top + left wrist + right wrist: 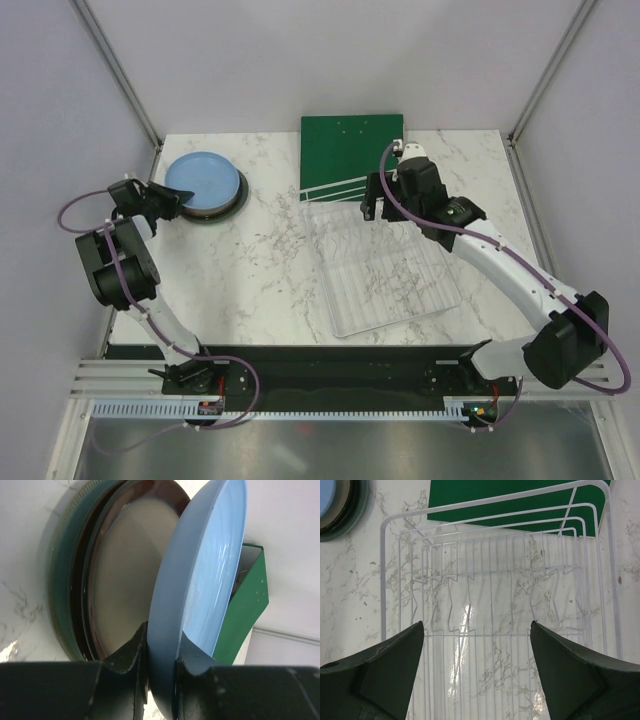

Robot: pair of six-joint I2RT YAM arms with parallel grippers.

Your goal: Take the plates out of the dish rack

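The light blue plate (pixel 203 180) lies on top of a stack of plates at the table's far left. My left gripper (pixel 168 200) is shut on its near rim. In the left wrist view the blue plate (pixel 200 580) sits between my fingers, a little above a red-brown rimmed cream plate (pixel 127 575) and the grey-green plate (pixel 62 570) below it. The white wire dish rack (pixel 385 265) lies right of centre with no plates in it. My right gripper (pixel 375 197) is open and empty above the rack's far end (pixel 490 605).
A hollow dark green box (pixel 350 150) lies at the back, under the rack's far rail. The marble table edge (pixel 515 200) runs well to the right of the rack. The plate stack (pixel 335 505) shows at the top left of the right wrist view.
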